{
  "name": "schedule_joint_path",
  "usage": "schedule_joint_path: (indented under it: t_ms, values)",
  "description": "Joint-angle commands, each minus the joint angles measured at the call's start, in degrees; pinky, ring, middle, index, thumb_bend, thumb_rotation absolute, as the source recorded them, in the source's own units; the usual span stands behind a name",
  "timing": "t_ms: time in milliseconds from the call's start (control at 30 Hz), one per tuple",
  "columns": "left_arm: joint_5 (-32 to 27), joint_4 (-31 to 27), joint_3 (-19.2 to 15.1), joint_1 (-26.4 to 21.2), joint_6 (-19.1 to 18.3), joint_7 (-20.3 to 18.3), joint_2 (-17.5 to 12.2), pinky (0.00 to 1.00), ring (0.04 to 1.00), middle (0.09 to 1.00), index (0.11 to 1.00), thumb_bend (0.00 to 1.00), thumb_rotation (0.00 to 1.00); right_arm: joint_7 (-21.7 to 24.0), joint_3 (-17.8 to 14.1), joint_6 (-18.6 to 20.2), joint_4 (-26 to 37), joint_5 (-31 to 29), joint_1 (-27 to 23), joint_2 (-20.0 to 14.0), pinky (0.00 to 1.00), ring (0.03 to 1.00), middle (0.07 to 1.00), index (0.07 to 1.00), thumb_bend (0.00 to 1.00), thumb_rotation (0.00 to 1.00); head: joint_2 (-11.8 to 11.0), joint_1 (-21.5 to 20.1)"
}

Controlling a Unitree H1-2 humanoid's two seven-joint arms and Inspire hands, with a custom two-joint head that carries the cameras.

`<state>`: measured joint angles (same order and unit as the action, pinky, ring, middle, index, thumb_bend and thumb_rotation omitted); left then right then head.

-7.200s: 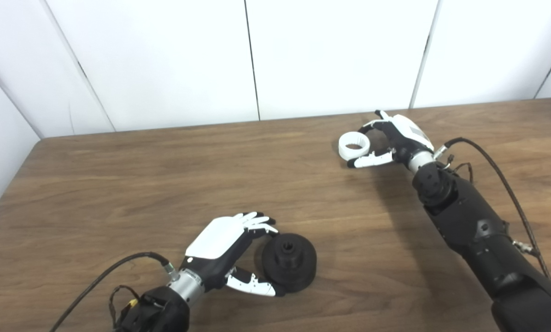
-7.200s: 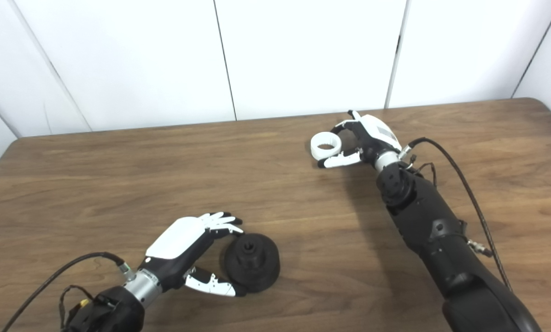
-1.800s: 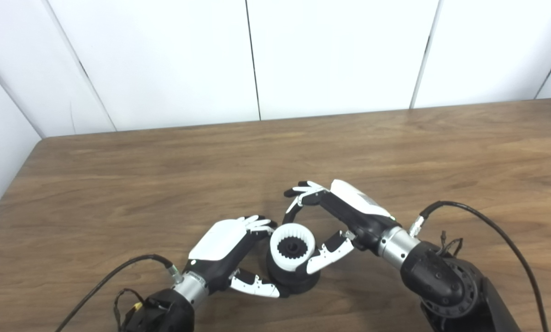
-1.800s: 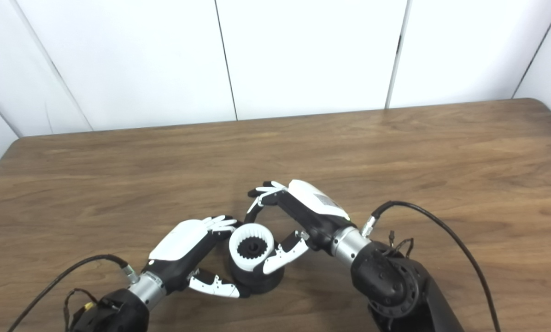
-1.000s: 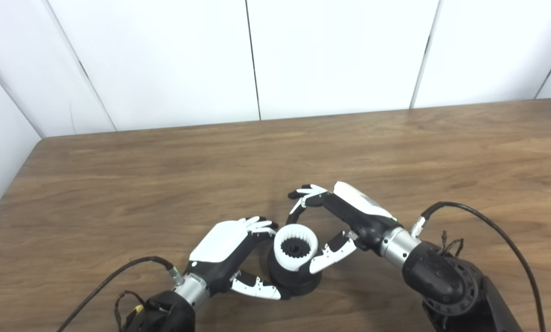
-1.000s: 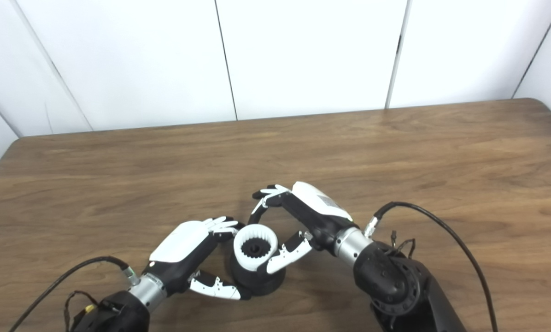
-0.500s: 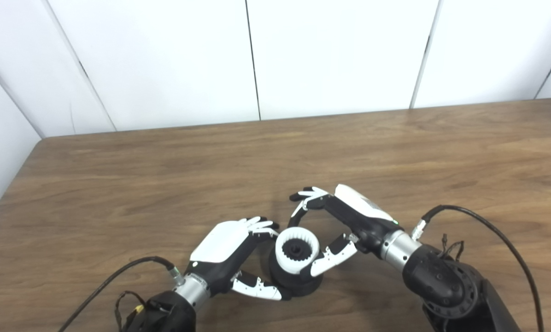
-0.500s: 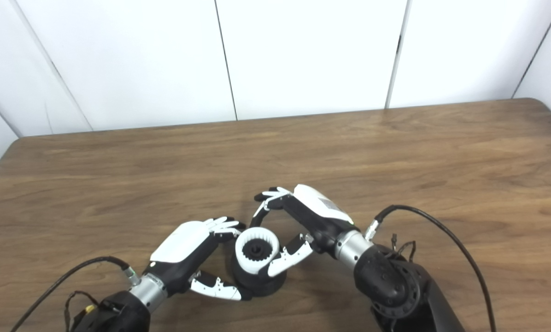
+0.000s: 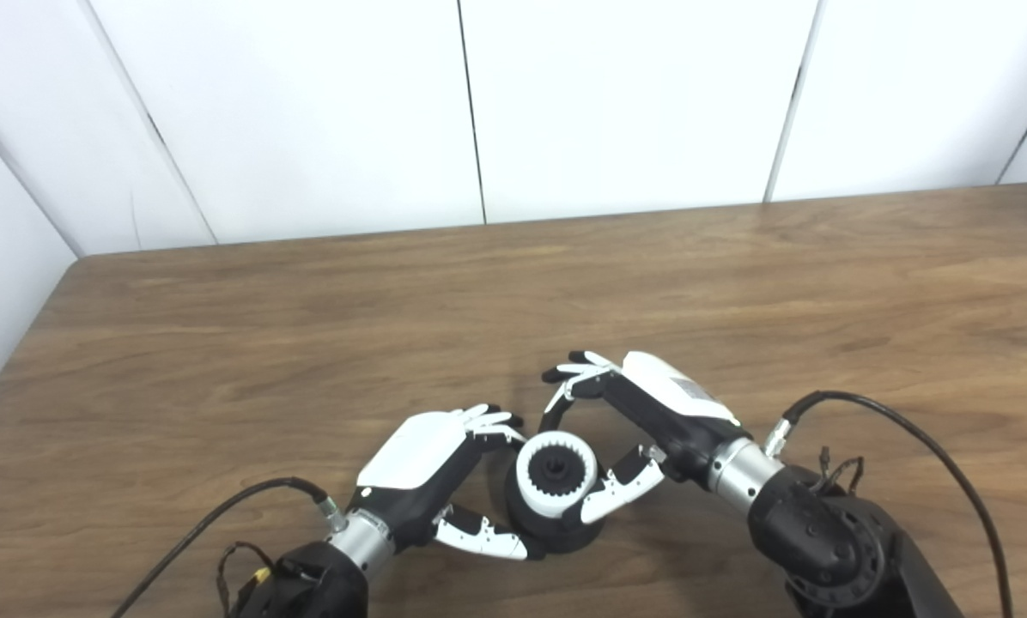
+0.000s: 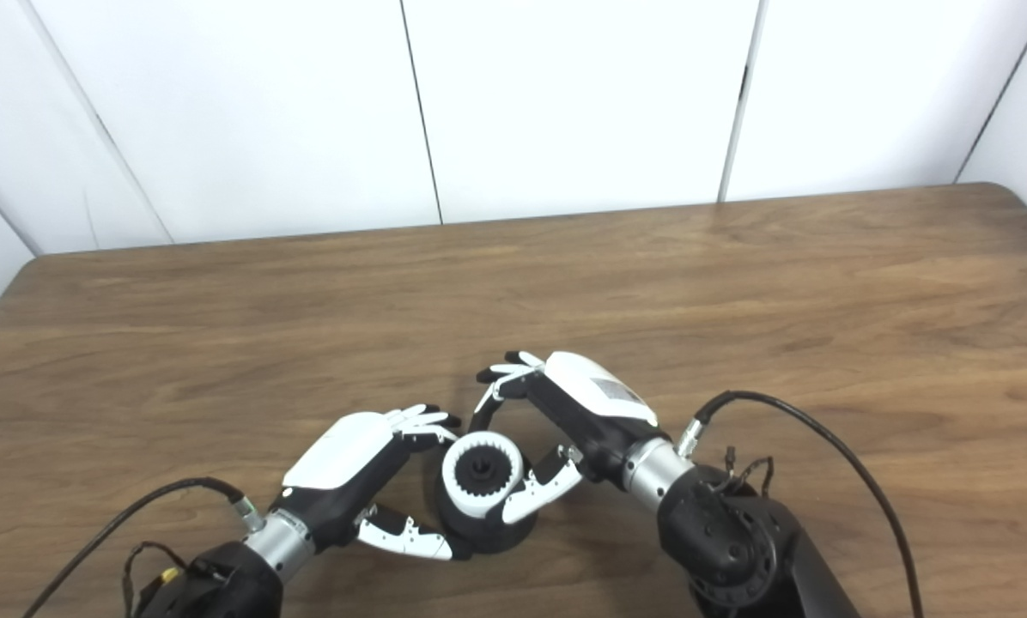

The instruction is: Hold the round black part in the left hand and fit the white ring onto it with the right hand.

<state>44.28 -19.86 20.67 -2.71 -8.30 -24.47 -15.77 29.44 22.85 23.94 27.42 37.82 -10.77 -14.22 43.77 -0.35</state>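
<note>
Left hand [image 9: 432,468] is wrapped round the black part [image 9: 556,532] on the table [image 9: 221,343], and right hand [image 9: 642,421] pinches the ring [image 9: 556,474] on top. If those inner teeth aren't lined up, pushing down probably cocks it crooked or jams it.

Near the table's [image 10: 737,283] six o'clock edge, the round black part [image 10: 482,522] stands on the wood with the white ring [image 10: 483,475] seated on its top, the ring's toothed inner wall facing up around a black hub. The left hand [image 10: 355,481] wraps the part from nine o'clock, fingers at its far side and thumb at its near side. The right hand [image 10: 565,429] closes on the ring from three o'clock, its thumb against the ring's right side and its fingers curled over at twelve o'clock.
</note>
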Motion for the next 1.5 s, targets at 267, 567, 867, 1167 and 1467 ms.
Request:
schedule_joint_path:
  t_ms: [267,567,867,1167,1467]
  values:
    - [0.4,-1.3,-0.4,-1.2,0.5,0.8,-0.2,0.94,0.950,0.894,0.668,0.71,0.43,-0.1,0.1,-1.7,-0.7,0.0,-1.6,-0.5,0.90,0.967,0.891,0.659,0.83,0.30,-0.1,0.1]
    - [0.4,-1.2,-0.5,-0.9,0.5,1.0,-0.1,0.95,0.947,0.890,0.675,0.72,0.43,0.3,-0.4,-1.2,-0.9,0.0,-1.8,-0.9,0.88,0.953,0.886,0.683,0.93,0.36,-0.2,0.3]
    - [0.2,-1.3,-0.7,-0.7,-0.3,0.7,0.1,0.96,0.949,0.889,0.711,0.74,0.45,0.1,-1.2,-1.5,-0.7,-0.6,-1.4,-1.2,0.86,0.951,0.876,0.664,0.92,0.36,-0.2,0.4]
    - [0.3,-1.2,-1.0,-0.5,0.0,1.4,0.1,0.95,0.941,0.888,0.787,0.84,0.48,0.3,-2.4,-1.2,-0.3,-1.7,-1.5,-1.5,0.86,0.960,0.882,0.681,0.92,0.39,-0.2,0.6]
    - [-1.1,-2.3,-2.2,-0.7,-1.5,0.0,-0.2,0.92,0.941,0.890,0.854,0.95,0.49,1.1,-3.3,-0.8,0.1,-2.2,-2.5,-2.3,0.87,0.946,0.897,0.784,0.95,0.43,-0.4,0.7]
